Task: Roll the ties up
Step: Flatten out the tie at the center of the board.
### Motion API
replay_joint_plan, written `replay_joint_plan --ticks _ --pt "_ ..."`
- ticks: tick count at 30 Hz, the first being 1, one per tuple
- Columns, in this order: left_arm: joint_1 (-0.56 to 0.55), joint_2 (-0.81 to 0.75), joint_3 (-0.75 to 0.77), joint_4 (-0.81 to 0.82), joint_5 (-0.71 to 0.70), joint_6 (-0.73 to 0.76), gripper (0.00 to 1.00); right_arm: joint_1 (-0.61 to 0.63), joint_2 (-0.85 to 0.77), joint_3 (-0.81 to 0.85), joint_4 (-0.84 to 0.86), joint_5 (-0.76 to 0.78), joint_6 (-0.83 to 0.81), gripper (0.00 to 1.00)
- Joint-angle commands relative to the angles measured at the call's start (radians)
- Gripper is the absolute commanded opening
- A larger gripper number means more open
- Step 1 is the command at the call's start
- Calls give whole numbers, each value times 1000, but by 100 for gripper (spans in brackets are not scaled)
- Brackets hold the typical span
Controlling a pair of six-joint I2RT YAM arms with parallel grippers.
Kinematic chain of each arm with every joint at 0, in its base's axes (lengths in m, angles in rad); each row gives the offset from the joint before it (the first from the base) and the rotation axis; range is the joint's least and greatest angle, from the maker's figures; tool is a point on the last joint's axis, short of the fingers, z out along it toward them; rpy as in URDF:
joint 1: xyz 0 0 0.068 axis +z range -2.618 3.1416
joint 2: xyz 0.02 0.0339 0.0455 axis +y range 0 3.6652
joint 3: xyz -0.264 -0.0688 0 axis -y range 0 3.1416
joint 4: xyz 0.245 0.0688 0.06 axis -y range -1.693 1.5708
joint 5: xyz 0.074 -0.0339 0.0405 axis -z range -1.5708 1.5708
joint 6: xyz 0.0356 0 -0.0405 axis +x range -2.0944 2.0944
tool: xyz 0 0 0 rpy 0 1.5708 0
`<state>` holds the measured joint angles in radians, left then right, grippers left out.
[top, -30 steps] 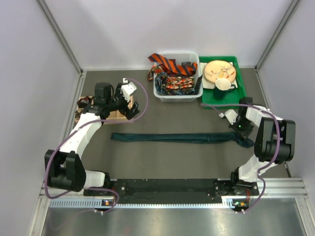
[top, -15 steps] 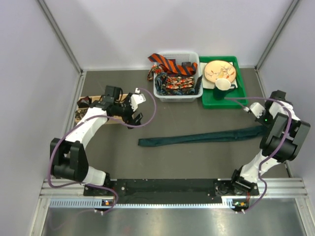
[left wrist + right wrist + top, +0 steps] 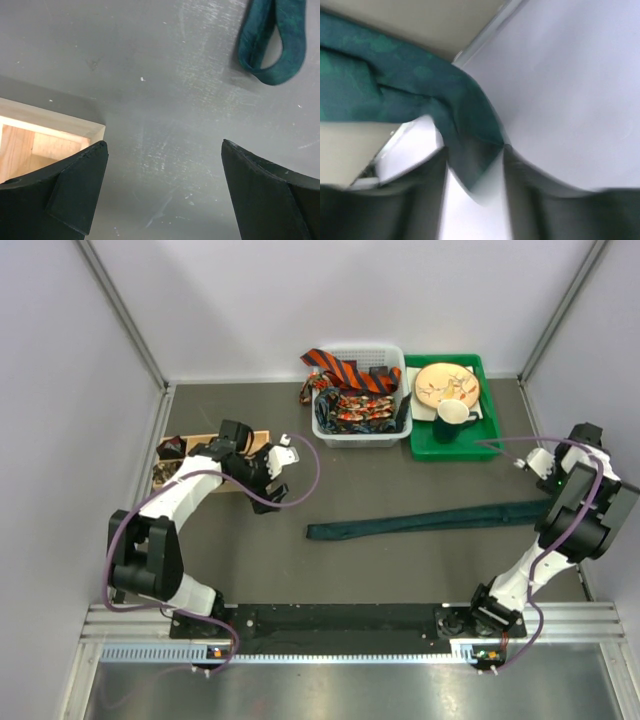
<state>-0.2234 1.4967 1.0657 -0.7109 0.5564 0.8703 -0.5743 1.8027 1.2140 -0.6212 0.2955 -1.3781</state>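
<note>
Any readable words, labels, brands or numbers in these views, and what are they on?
No readable text in any view.
The plate carries only a drawn pattern, no words.
Coloured marks on the base rail are too small to read.

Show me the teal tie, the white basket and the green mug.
teal tie (image 3: 430, 519), top view, midway along its length
white basket (image 3: 362, 438), top view, near wall
green mug (image 3: 455, 426), top view, its side

Left pincer (image 3: 162, 144), jaws far apart.
</note>
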Motion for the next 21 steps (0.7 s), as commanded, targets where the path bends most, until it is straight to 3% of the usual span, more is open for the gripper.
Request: replay_joint_plan --ticks 1,2,7,12,16,20,21 --pt "-30 -58 -6 -73 43 76 99 -6 -45 91 -50 -30 48 58" --pt "-43 -62 -15 -81 43 79 99 -2 -66 131 -131 -56 91 74" --pt "-209 -102 -76 -24 2 21 99 47 -216 243 -349 -292 276 99" --pt "-368 -58 -99 149 -90 -79 99 85 -362 383 -436 -677 578 99" --pt "-511 63 -46 223 -176 -93 99 88 -462 308 -267 -873 941 99" --pt "-557 169 11 290 -202 -122 99 106 -480 274 -235 -1143 1007 99" --pt "-576 203 34 292 -202 -120 99 123 -476 282 -247 -1138 1021 99"
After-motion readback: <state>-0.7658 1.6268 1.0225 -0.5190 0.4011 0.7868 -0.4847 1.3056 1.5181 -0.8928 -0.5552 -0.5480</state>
